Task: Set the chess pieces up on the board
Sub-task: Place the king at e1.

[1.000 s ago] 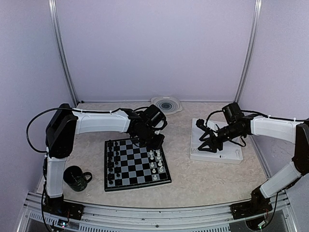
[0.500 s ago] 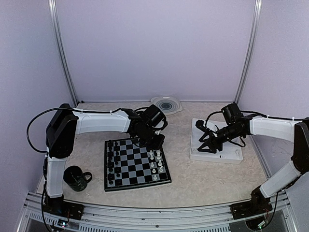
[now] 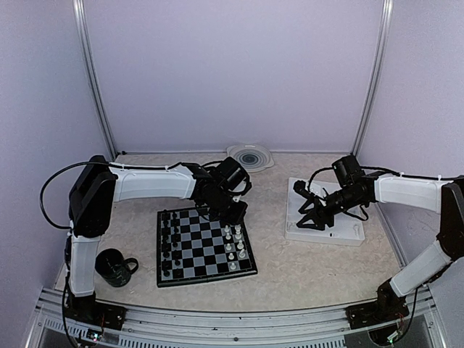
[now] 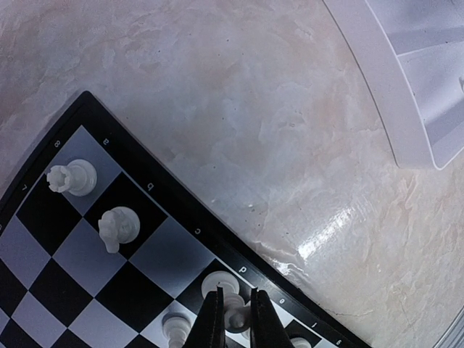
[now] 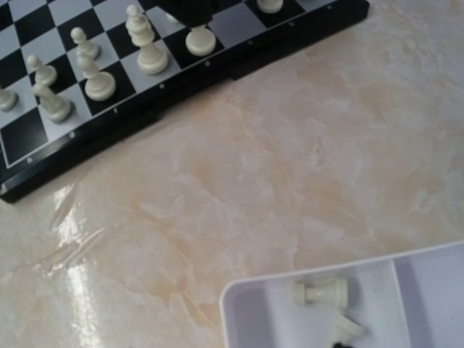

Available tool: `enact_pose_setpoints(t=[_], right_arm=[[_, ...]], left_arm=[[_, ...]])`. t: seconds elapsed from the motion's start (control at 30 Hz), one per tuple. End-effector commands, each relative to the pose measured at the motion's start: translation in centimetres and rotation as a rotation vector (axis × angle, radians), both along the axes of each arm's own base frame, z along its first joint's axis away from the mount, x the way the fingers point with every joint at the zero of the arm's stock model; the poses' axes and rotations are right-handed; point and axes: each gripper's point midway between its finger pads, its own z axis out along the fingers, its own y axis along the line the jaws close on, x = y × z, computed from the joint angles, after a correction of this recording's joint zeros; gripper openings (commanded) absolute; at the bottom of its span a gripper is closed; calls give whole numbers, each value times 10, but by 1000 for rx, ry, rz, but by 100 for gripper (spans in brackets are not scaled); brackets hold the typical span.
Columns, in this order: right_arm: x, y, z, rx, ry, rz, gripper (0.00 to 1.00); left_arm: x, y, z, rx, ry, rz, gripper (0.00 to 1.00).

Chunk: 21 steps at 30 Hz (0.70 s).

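Placement step: left gripper [image 4: 235, 301], narrowed on a white piece [image 4: 233, 317], is seating it on the board's [image 4: 167, 250] right edge row, next likely needing release and a straight lift; right gripper [image 3: 312, 214], half-spread, is hovering over the tray [image 3: 341, 233] right of the board.

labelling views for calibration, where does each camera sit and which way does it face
top external: fixed above and behind the robot, looking down at the table; shows the left tool at the board and the right tool over the tray.
left wrist: on the left arm, looking down at the board's edge; its fingertips are closed on a white piece.
right wrist: low over the tray corner, facing the board; its own fingers hardly show.
shared: both wrist views show that piece and the board's border.
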Motion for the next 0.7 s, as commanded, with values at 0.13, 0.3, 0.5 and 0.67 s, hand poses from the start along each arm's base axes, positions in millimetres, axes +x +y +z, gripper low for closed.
enact_pose_setpoints(t=[0.13, 0.3, 0.5, 0.67], right_arm=[[-2, 0, 0, 4, 20, 11, 58], [-2, 0, -1, 5, 23, 13, 58], [-2, 0, -2, 3, 26, 13, 58], [-2, 0, -3, 0, 29, 13, 58]], left_arm=[[-6, 11, 12, 20, 9, 22, 6], [-6, 10, 19, -1, 2, 23, 6], [-7, 5, 13, -9, 16, 13, 6], [-4, 4, 10, -4, 14, 15, 11]])
